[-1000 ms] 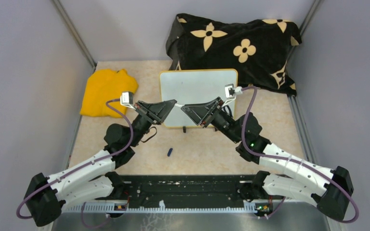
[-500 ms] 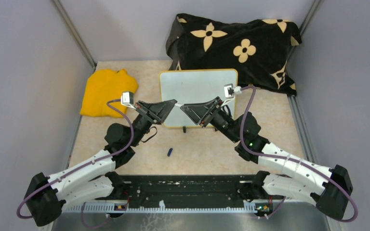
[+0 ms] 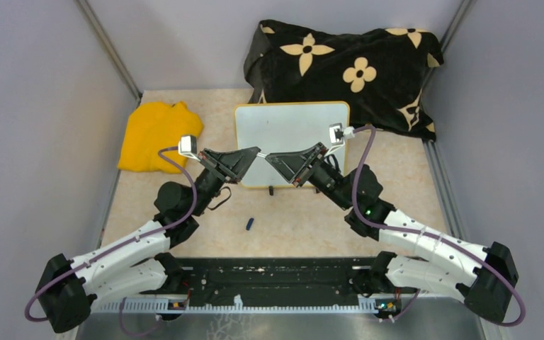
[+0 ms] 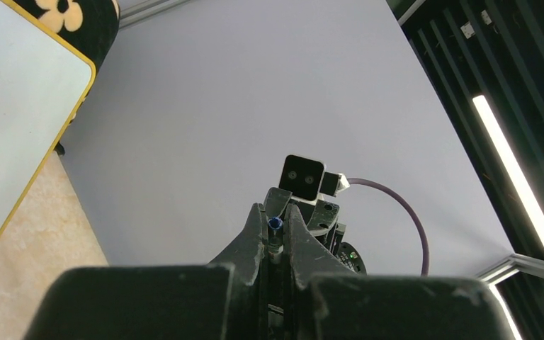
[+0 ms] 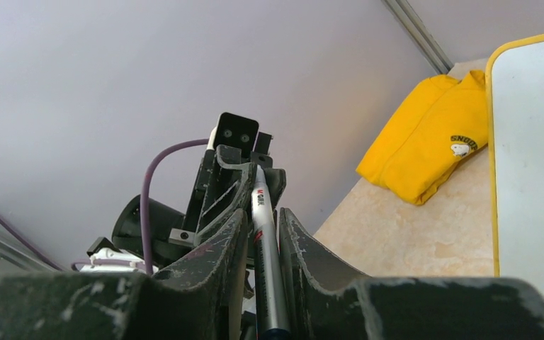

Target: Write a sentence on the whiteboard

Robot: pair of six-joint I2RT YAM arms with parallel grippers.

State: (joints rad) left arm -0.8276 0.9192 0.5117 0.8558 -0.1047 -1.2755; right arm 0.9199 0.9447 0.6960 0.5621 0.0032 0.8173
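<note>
The whiteboard (image 3: 290, 126), white with a yellow rim, stands propped up at the table's middle back. Its surface is blank and no sentence shows on it. It also shows in the left wrist view (image 4: 7, 106) and in the right wrist view (image 5: 538, 142). My left gripper (image 3: 256, 150) and right gripper (image 3: 268, 156) meet tip to tip above the board's near edge. A silver marker (image 5: 263, 241) spans both. Its blue tip (image 4: 275, 224) shows between the left fingers. The left gripper is shut on it; the right is part open around it.
A small dark blue cap (image 3: 250, 224) lies on the table in front of the board. A yellow garment (image 3: 154, 134) lies at the left. A black flowered cloth (image 3: 347, 67) is heaped behind the board. Grey walls stand on both sides.
Almost nothing has moved. The right gripper has shifted very slightly toward the left gripper. The marker stays between both.
</note>
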